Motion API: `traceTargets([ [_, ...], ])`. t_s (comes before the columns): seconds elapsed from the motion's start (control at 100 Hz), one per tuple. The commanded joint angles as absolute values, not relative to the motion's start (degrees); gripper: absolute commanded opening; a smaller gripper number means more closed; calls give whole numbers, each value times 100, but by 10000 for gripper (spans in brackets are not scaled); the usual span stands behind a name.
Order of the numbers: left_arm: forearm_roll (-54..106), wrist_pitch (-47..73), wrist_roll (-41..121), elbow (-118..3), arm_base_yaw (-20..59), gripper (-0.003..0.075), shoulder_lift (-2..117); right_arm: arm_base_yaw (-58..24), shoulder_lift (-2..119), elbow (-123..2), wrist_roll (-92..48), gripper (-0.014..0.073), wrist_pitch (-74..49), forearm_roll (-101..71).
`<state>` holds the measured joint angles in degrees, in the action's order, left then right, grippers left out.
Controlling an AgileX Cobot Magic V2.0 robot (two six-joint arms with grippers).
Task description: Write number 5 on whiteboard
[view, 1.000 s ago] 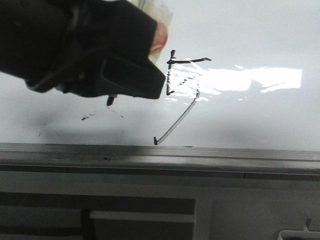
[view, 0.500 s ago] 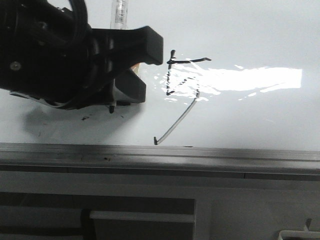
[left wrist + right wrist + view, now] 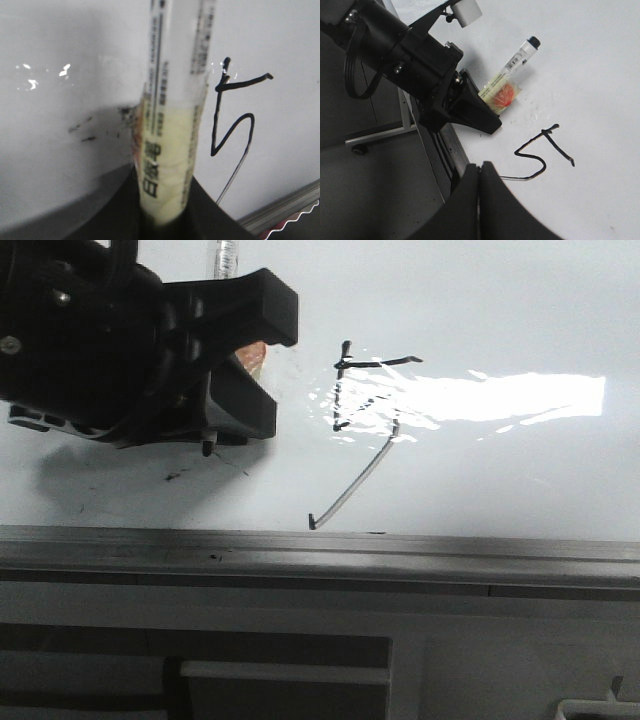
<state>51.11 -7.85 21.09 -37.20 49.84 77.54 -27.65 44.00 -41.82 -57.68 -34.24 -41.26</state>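
The number 5 (image 3: 375, 363) is drawn in thin black strokes near the middle of the whiteboard (image 3: 500, 300), its long tail slanting down toward the rail. My left gripper (image 3: 266, 366) is to the left of it, shut on a clear-barrelled marker (image 3: 256, 356) with a yellowish, orange-marked label. The marker's dark tip (image 3: 207, 450) points down at the board; I cannot tell whether it touches. The left wrist view shows the marker (image 3: 172, 100) between the jaws and the 5 (image 3: 216, 120) beside it. My right gripper (image 3: 480, 167) is shut and empty, above the board's edge near the 5 (image 3: 559, 148).
A grey metal rail (image 3: 320, 550) runs along the board's near edge. Faint black smudges (image 3: 175, 477) lie under the left gripper. A bright glare (image 3: 500, 400) crosses the board right of the 5. A wheeled stand leg (image 3: 375, 135) sits on the floor beyond the rail.
My left gripper has moved left, away from the 5, still holding the marker. It has turned, so its two fingers now show. The 5 is unchanged.
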Motion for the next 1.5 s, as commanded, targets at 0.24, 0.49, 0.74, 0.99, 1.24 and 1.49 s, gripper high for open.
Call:
traceTargets([
  [0.24,5316,-1064,2065,-3790,4883,153,7807,-2734,4355,-4329,-5749,-63,-3221,-4418],
  [0.49,5391,-1064,2065,-3790,4883,207,7807,-2734,4355,-4329,-5749,-63,-3248,-4506],
  [0.74,5433,-1074,2065,-3790,4883,269,7807,-2734,4355,-4329,-5749,-63,-3293,-4517],
  [0.99,5433,-1110,2065,-3790,4883,268,7807,-2734,4355,-4329,-5749,-63,-3305,-4517],
  [1.24,5433,-1110,2065,-3790,4883,340,7807,-2734,4355,-4329,-5749,-63,-3401,-4517],
  [1.49,5433,-1130,2065,-3790,4883,515,7807,-2734,4355,-4329,-5749,-63,-3401,-4517],
])
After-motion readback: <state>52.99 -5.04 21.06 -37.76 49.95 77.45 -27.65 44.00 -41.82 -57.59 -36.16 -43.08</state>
